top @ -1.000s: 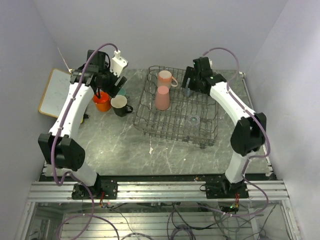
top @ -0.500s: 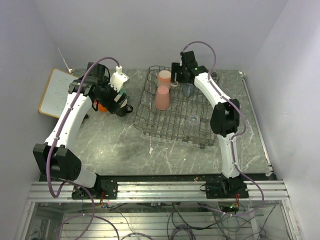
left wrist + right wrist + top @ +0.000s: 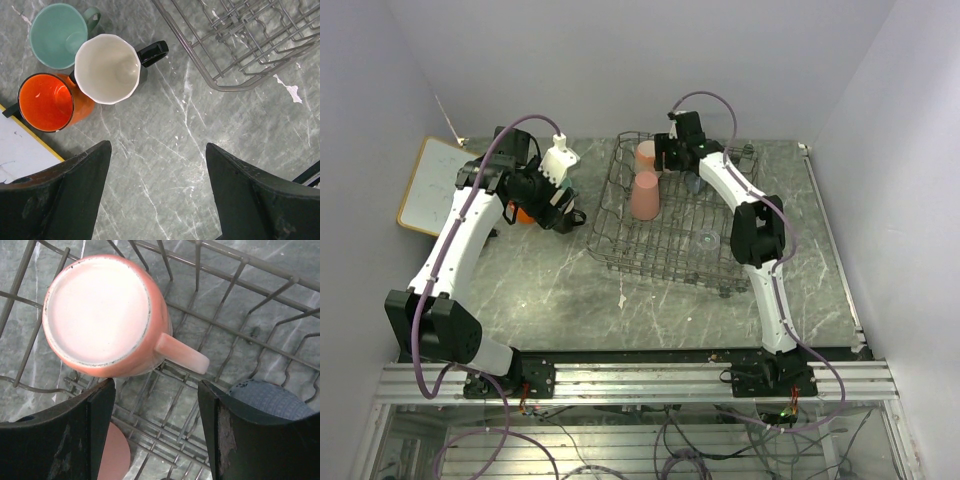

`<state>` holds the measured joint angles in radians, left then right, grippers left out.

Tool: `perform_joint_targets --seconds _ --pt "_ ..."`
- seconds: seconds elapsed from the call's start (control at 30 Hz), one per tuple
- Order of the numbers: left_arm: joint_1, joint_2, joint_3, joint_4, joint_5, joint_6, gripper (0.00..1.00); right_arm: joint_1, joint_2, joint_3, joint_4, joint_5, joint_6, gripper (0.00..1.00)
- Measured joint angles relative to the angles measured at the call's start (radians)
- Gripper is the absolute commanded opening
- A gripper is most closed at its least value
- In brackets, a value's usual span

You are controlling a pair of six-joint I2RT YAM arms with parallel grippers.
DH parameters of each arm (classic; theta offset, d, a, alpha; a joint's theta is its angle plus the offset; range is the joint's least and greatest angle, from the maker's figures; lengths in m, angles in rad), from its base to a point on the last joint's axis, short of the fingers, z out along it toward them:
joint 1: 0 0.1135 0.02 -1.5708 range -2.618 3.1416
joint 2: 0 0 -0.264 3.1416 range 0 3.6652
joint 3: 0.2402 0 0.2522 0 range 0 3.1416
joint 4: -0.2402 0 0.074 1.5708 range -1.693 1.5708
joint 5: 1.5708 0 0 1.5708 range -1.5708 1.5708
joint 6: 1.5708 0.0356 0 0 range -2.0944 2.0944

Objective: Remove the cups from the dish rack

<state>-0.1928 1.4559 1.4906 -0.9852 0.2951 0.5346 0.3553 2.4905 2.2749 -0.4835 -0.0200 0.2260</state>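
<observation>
The left gripper (image 3: 157,147) stands wide apart and holds nothing, over bare table (image 3: 165,195). In the upper left of its view 3 mugs stand upright and close together: mint green (image 3: 57,35), black with a white inside (image 3: 107,67), and orange (image 3: 47,100) beside the whiteboard (image 3: 20,150). The right gripper (image 3: 155,385) is also spread and empty above the dish rack (image 3: 680,235), just below the upside-down pink mug (image 3: 100,315). A grey-blue cup (image 3: 270,397) sits at lower right. A pink tumbler (image 3: 645,195) and a clear glass (image 3: 708,240) are in the rack.

Glossy pink mug (image 3: 100,315), metal rack (image 3: 670,235)
</observation>
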Motion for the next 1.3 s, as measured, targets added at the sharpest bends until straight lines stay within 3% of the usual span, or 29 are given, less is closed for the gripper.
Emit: perform_joint_targets --seconds 0.17,0.37,0.5,0.67,0.77,0.83,1.0,1.3 --pt "0.000 0.000 -0.002 -0.001 0.006 0.010 0.85 0.000 0.012 0.001 0.020 -0.016 -0.032 0.58" --pt "0.000 -0.001 -0.003 -0.001 0.006 0.017 0.84 0.005 0.012 -0.006 0.054 -0.068 -0.071 0.34" --pt "0.000 -0.018 -0.019 -0.008 0.006 0.026 0.84 0.018 0.012 -0.036 0.076 -0.079 -0.098 0.26" --pt "0.000 -0.047 -0.019 -0.017 0.011 0.034 0.83 0.039 0.011 -0.044 0.076 -0.059 -0.119 0.32" --pt "0.000 -0.060 -0.019 -0.023 0.018 0.039 0.82 0.044 -0.007 -0.074 0.095 -0.041 -0.119 0.58" --pt "0.000 -0.063 -0.019 -0.029 0.021 0.044 0.82 0.036 -0.032 -0.115 0.113 -0.037 -0.110 0.67" --pt "0.000 -0.063 -0.024 -0.034 0.023 0.058 0.81 -0.019 -0.089 -0.180 0.167 -0.053 -0.085 0.73" --pt "0.000 -0.037 -0.024 -0.037 0.031 0.061 0.81 -0.052 -0.054 -0.101 0.195 -0.107 -0.082 0.73"
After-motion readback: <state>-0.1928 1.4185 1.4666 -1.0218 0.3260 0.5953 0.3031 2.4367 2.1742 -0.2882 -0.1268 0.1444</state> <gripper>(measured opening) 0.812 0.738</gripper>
